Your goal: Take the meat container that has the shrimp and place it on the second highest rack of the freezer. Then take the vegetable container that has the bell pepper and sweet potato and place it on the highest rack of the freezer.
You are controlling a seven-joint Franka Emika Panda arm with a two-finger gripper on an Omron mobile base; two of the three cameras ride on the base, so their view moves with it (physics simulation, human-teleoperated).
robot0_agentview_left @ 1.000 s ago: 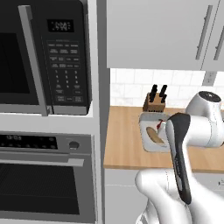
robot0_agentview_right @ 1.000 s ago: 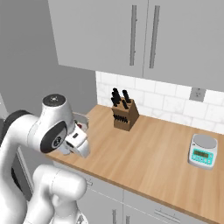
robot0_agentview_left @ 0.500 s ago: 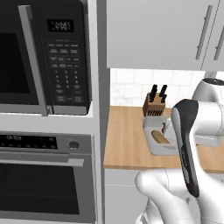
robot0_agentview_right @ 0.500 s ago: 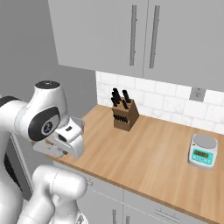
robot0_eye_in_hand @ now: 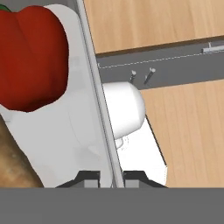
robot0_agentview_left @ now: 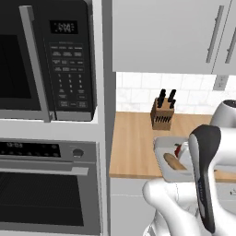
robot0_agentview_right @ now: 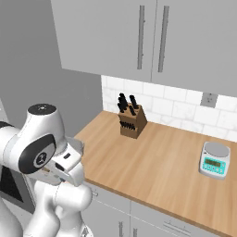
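Gripper (robot0_eye_in_hand: pixel 111 177) pinched on the vegetable tray (robot0_eye_in_hand: pixel 94 100) wall; pepper (robot0_eye_in_hand: pixel 30 57) and sweet potato (robot0_eye_in_hand: pixel 13 162) ride inside, beside the fingers. Judged: second container carried; top-rack placement remains.

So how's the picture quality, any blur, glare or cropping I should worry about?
Left base view: evenly lit, slightly soft, and the arm covers part of the vegetable container. Hand view: sharp, no glare, but so close that the bell pepper and sweet potato are cropped by the frame.
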